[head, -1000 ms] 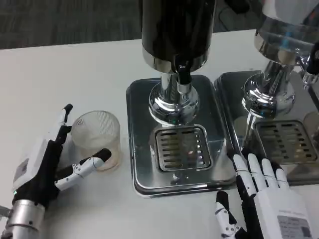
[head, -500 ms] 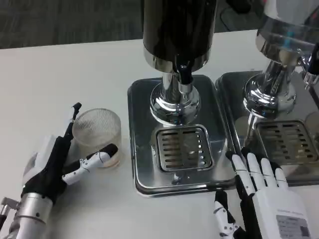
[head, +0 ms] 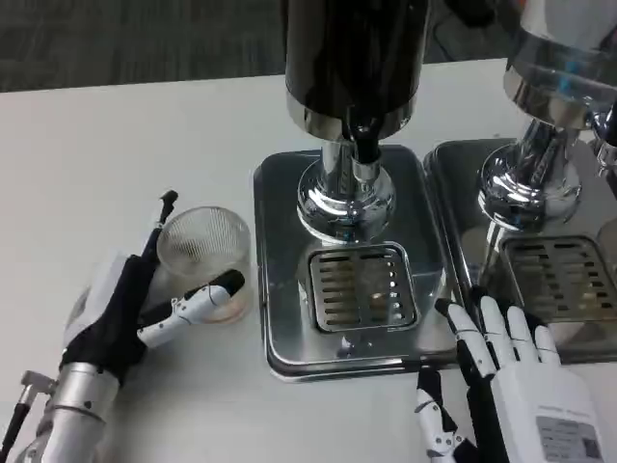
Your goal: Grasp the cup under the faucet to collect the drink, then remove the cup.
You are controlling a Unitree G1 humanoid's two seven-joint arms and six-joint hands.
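Right hand: held flat above the near right edge of the white table, white back up, fingers stretched forward and slightly apart, holding nothing. Its fingertips are reaching the front rim of the steel drip tray and the gap beside the neighbouring tray.

Left hand: resting on the table at the near left, turned on its side, fingers spread open around the cup. The thumb is at the cup's near side and one long finger is rising along its far left side; whether they are touching it cannot be told.

Cup: a small clear tumbler with fine vertical ribbing, standing upright on the table just left of the drip tray, well short of the faucet. A pale tint is showing at its base; whether it is holding liquid cannot be told.

Drip tray: rectangular polished steel, carrying a slotted grate in its front half.

Dispenser: a dark cylindrical body on a chrome pedestal standing on the tray's rear half, with a black-handled faucet hanging over the grate.

Second dispenser: standing at the far right on its own steel tray, chrome base and clear upper body, partly cut off by the frame edge.
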